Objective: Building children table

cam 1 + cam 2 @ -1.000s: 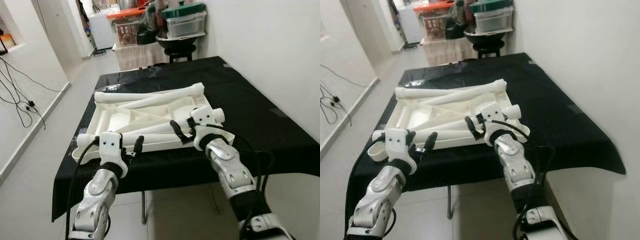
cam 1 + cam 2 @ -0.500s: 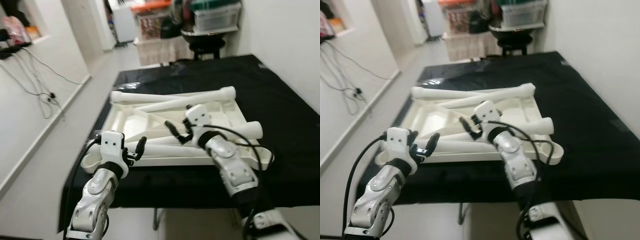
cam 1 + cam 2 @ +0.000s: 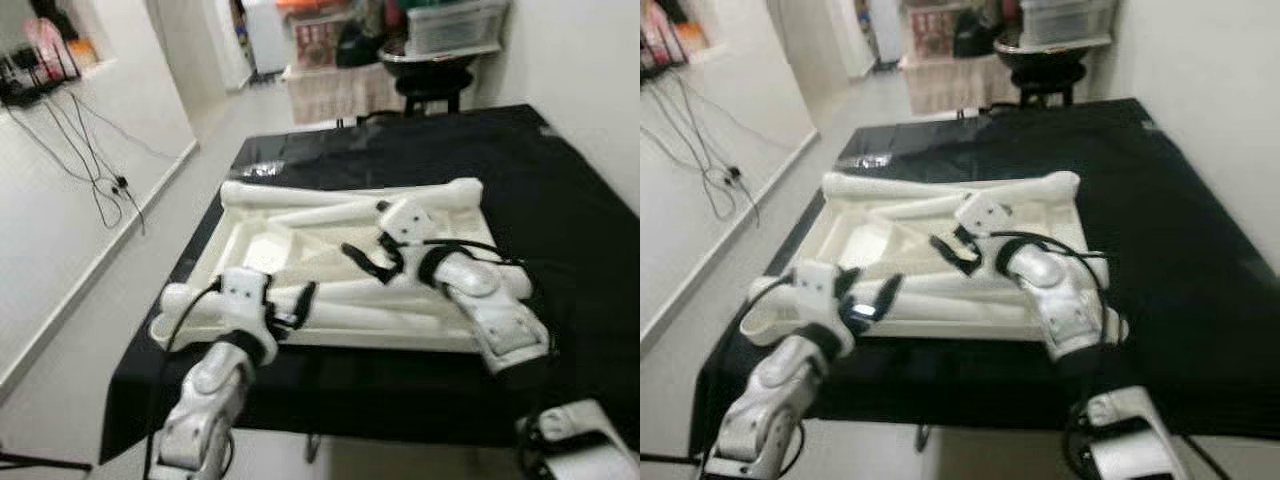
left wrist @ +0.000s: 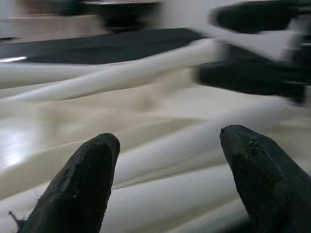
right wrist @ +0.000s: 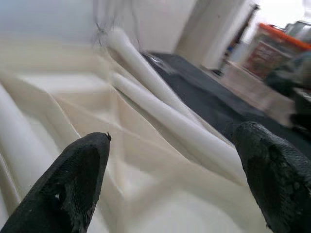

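My right claw (image 3: 362, 262) hangs spread over the middle of the upturned white tabletop (image 3: 250, 235), its two black fingers pointing left across the ribbed underside and pinching nothing. My left claw (image 3: 290, 306) is spread as well, low at the near left edge of that panel, fingers aimed across the nearest of the loose white legs (image 3: 380, 292), which lies across the panel from left to right; whether a fingertip touches it I cannot tell. Another leg (image 3: 345, 193) lies along the far edge, and one more slants between them. The whole white piece rests on the black-covered table (image 3: 560, 190), its near left corner lying just inside the table's edge. That narrow margin is my worry: if I press down or drag with the left claw there, the panel could tip or slide off towards the floor. The round legs are smooth and unrestrained, so a grip placed off-centre would likely roll one away, and my two arms are close enough that reaching for the same leg could make them collide.
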Tool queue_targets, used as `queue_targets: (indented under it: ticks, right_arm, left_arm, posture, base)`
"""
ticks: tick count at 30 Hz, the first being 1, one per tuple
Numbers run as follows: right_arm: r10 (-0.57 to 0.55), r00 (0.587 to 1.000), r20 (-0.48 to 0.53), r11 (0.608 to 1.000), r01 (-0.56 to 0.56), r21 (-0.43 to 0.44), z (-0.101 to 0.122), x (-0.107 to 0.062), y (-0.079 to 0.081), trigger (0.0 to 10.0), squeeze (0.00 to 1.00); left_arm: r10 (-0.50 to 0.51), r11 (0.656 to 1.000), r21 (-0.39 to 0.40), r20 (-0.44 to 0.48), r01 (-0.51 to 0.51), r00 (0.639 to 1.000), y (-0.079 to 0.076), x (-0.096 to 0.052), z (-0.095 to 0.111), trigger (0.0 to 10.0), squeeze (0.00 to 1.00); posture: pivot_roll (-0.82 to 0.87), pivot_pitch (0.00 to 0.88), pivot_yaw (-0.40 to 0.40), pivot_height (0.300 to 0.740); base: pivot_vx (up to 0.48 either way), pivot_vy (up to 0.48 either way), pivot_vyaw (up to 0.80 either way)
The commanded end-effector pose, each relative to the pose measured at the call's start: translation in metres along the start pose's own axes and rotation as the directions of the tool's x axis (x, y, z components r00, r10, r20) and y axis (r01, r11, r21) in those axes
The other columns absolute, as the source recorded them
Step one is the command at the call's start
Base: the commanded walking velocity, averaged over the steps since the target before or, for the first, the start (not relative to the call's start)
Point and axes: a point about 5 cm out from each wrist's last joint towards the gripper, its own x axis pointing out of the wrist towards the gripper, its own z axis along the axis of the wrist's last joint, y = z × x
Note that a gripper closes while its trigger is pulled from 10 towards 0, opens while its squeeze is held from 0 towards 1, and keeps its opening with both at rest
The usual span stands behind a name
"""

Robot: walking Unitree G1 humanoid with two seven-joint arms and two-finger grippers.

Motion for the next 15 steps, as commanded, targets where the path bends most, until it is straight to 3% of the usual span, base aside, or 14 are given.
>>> queue_targets:
  ticks: [1, 3, 5, 6, 8, 9, 11, 15]
  right_arm:
    - [0.172, 0.985, -0.026, 0.975, -0.174, -0.139, 0.014, 0.002, 0.006, 10.0, 0.00]
    - [0.172, 0.985, -0.026, 0.975, -0.174, -0.139, 0.014, 0.002, 0.006, 10.0, 0.00]
    - [0.282, 0.956, -0.077, 0.938, -0.291, -0.188, 0.019, -0.002, 0.004, 10.0, 0.00]
    - [0.282, 0.956, -0.077, 0.938, -0.291, -0.188, 0.019, -0.002, 0.004, 10.0, 0.00]
    - [0.402, 0.892, -0.205, 0.864, -0.444, -0.236, 0.020, -0.006, 0.000, 10.0, 0.00]
    - [0.402, 0.892, -0.205, 0.864, -0.444, -0.236, 0.020, -0.006, 0.000, 10.0, 0.00]
    - [0.448, 0.818, -0.362, 0.797, -0.548, -0.253, 0.019, -0.005, -0.007, 10.0, 0.00]
    - [0.436, 0.770, -0.466, 0.763, -0.591, -0.263, 0.020, -0.001, -0.014, 10.0, 0.00]
  left_arm:
    - [0.000, 1.000, 0.008, -0.069, 0.000, 0.998, 0.006, -0.011, -0.013, 10.0, 0.00]
    - [0.000, 1.000, 0.008, -0.069, 0.000, 0.998, 0.006, -0.011, -0.013, 10.0, 0.00]
    - [-0.017, 1.000, 0.003, -0.096, 0.017, 0.995, 0.005, -0.015, -0.019, 10.0, 0.00]
    - [-0.017, 1.000, 0.003, -0.096, 0.017, 0.995, 0.005, -0.015, -0.019, 10.0, 0.00]
    - [-0.056, 0.998, 0.004, -0.141, 0.057, 0.988, 0.002, -0.021, -0.027, 10.0, 0.00]
    - [-0.056, 0.998, 0.004, -0.141, 0.057, 0.988, 0.002, -0.021, -0.027, 10.0, 0.00]
    - [-0.087, 0.996, 0.014, -0.182, 0.091, 0.979, -0.001, -0.027, -0.035, 10.0, 0.00]
    - [-0.089, 0.995, 0.021, -0.202, 0.095, 0.975, 0.000, -0.032, -0.038, 10.0, 0.00]
  posture:
    - [-0.11, 0.000, 0.079, 0.740]
    - [-0.11, 0.000, 0.079, 0.740]
    - [-0.10, 0.000, 0.073, 0.740]
    - [-0.10, 0.000, 0.073, 0.740]
    - [-0.10, 0.000, 0.063, 0.740]
    - [-0.10, 0.000, 0.063, 0.740]
    - [-0.09, 0.000, 0.055, 0.740]
    - [-0.09, 0.000, 0.050, 0.740]
  base:
    - [0.000, 0.000, 0.00]
    - [0.000, 0.000, 0.00]
    - [0.000, 0.000, 0.00]
    - [0.000, 0.000, 0.00]
    - [0.000, 0.000, 0.00]
    - [0.000, 0.000, 0.00]
    - [0.000, 0.000, 0.00]
    - [0.000, 0.000, 0.00]
